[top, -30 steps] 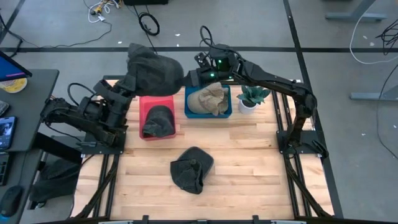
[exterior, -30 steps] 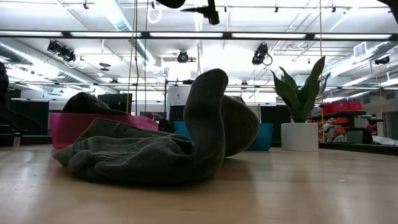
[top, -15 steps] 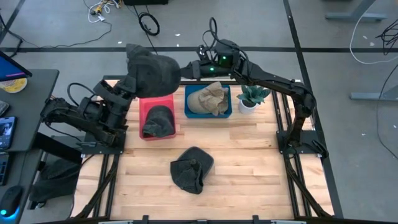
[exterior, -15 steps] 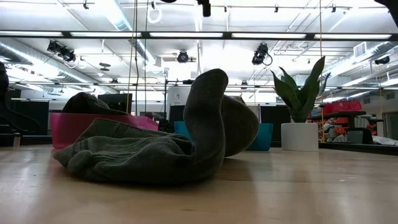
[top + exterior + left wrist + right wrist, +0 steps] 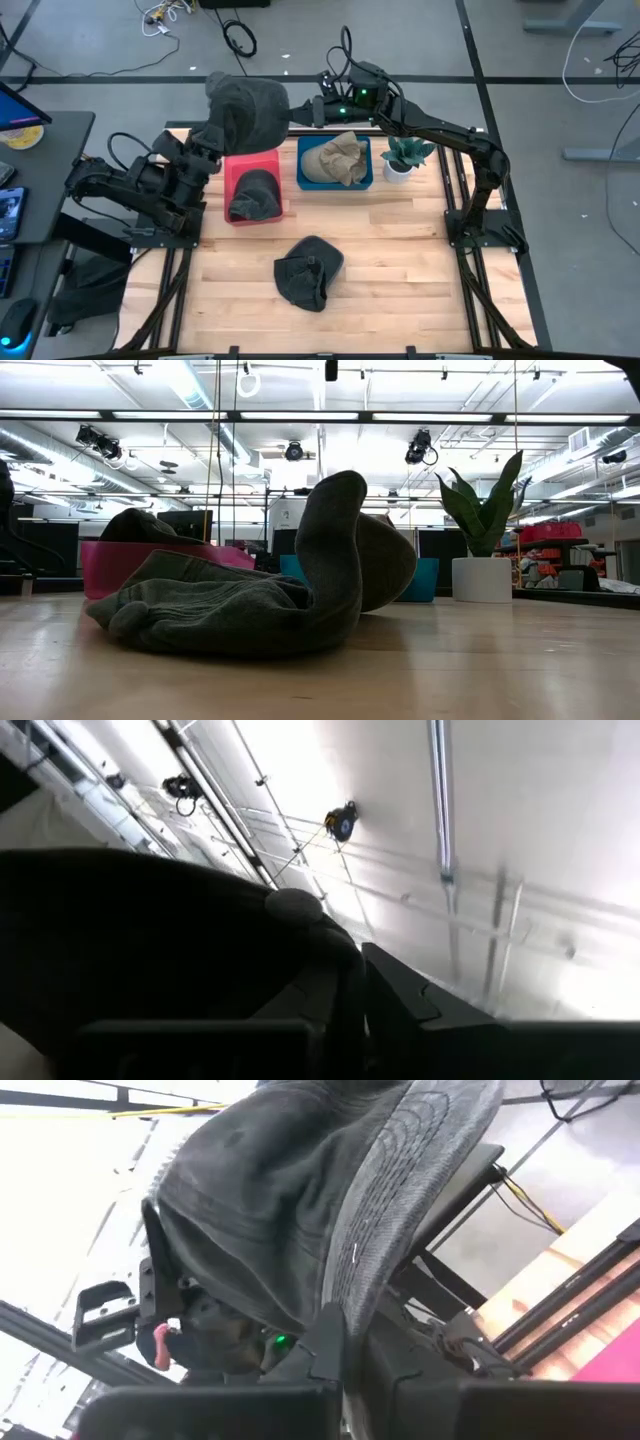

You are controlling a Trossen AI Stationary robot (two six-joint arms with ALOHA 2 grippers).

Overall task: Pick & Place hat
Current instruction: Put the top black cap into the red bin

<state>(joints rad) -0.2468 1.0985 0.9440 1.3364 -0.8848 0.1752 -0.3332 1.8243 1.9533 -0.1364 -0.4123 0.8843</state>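
From above, we see a dark grey cap (image 5: 247,105) raised at the upper left of centre, over the table's far edge above the red bin (image 5: 252,187). The left gripper (image 5: 216,136) grips its lower left side; the right gripper (image 5: 298,112) has closed on its right edge.

In the low view, neither gripper shows; another dark hat (image 5: 240,595) lies crumpled on the table (image 5: 480,660).

In the right wrist view, the stitched brim (image 5: 400,1190) sits pinched between the closed fingers (image 5: 330,1345).
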